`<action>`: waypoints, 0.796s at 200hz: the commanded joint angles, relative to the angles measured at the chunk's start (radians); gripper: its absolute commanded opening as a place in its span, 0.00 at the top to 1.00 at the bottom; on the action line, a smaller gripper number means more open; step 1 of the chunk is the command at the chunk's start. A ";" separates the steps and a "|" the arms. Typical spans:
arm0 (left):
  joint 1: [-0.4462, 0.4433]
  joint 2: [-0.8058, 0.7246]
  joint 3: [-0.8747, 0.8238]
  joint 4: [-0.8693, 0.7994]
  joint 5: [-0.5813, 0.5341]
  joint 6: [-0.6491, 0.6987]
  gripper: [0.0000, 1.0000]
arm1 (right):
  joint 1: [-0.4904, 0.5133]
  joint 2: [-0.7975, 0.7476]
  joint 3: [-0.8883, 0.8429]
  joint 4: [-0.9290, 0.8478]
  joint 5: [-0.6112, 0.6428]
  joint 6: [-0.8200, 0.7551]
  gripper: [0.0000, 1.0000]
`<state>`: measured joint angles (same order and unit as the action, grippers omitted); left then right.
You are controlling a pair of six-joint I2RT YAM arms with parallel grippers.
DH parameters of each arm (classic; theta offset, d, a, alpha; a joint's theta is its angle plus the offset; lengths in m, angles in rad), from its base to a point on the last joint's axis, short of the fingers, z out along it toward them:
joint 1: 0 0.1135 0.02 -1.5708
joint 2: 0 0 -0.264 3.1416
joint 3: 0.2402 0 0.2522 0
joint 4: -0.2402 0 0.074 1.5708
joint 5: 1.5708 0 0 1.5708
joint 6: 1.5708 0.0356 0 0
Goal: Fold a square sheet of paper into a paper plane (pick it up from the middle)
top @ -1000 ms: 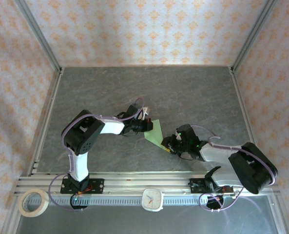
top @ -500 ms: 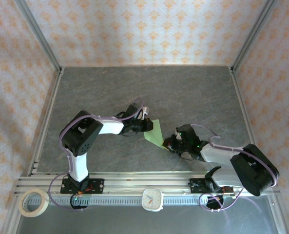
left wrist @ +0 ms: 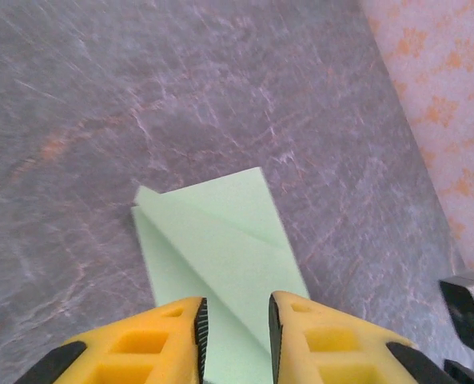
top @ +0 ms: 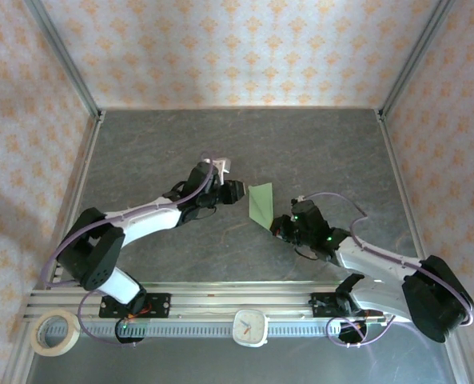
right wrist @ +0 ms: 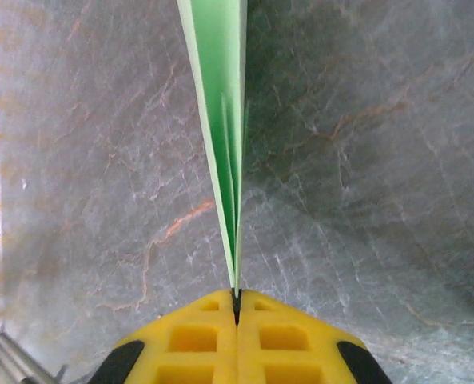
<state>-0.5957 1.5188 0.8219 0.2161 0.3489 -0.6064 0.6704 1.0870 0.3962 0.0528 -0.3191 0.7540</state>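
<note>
Two grippers, one paper plane (top: 260,205), one grey stone-patterned table (top: 324,144)

Item 1, paper plane: pale green and partly folded, with a diagonal flap lying over a flat layer. It is held near the table's middle, between the two grippers.

Item 2, right gripper (right wrist: 237,298): clenched on the plane's near tip. Its yellow fingers are pressed together, and the layers run away from them edge-on.

Item 3, left gripper (left wrist: 237,308): released, jaws apart with a clear gap. The paper shows beyond and below the fingers (left wrist: 177,324), and the gripper stands just beside the plane's left edge.

Step in hand, as judged: lifting the plane off the table with the right gripper while the left draws up and away.

Handling notes:
- Hold the right pinch firm so the layers cannot slide.
- Bring the left fingers squarely over the flap edge.
- Close only once both layers sit between the pads.
- Press along the crease, never across it.
- Avoid pulling against the right gripper; thin paper will likely buckle or tear
</note>
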 commanded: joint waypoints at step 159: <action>0.193 -0.482 -0.327 -0.077 -0.421 -0.219 0.60 | 0.352 0.393 0.433 -0.567 1.018 -0.276 1.00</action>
<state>-0.4358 1.1000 0.5247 0.2173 0.0334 -0.7948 0.9825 1.3949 0.7830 -0.4168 0.5835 0.5240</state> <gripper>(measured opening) 0.381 0.048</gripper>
